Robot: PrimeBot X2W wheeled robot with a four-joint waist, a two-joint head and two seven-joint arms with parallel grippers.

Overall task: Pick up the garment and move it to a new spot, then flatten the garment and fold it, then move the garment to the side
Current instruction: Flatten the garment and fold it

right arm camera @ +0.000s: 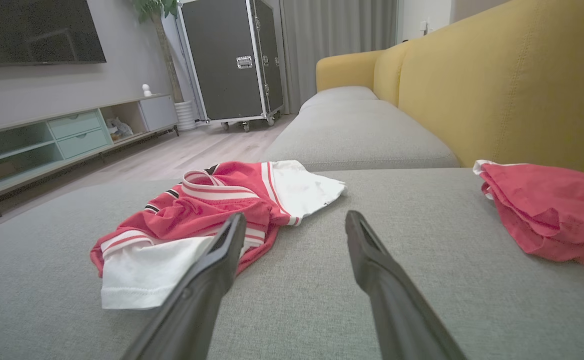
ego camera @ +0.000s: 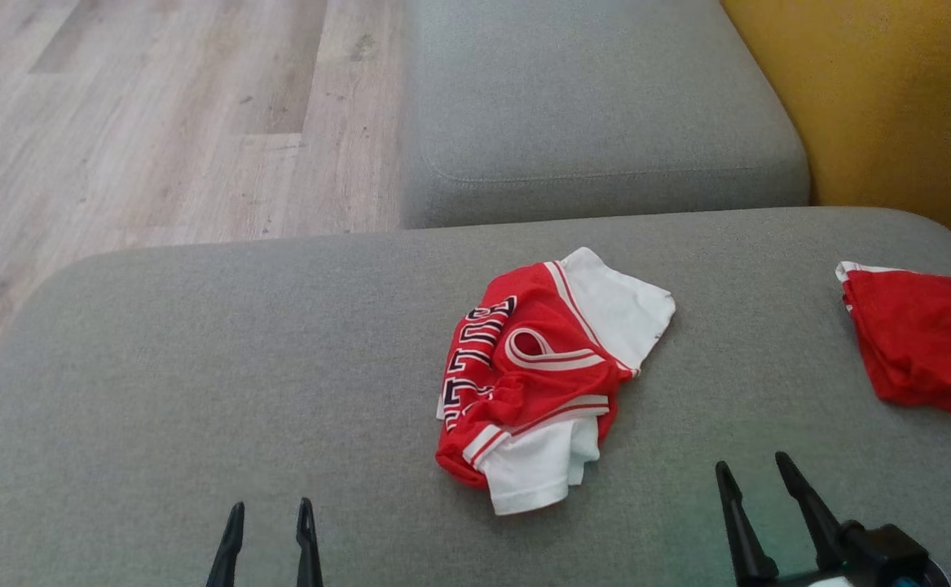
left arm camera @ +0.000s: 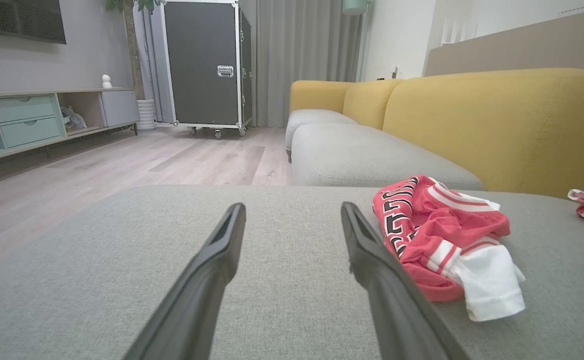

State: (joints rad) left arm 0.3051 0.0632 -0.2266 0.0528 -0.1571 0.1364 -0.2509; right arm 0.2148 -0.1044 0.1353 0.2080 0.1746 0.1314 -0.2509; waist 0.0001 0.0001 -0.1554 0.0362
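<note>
A crumpled red and white garment with black lettering lies in a heap near the middle of the grey sofa cushion. My left gripper stands open at the lower left, well apart from the heap, with nothing between its fingers. My right gripper is open at the lower right, a short way right of the heap. In the left wrist view the garment lies right of the open left gripper. In the right wrist view the garment lies left of the open right gripper.
A second red cloth lies at the cushion's right edge. Beyond the cushion stands another grey seat with a yellow backrest; wooden floor lies to the left. A black wheeled case and a low cabinet stand farther off.
</note>
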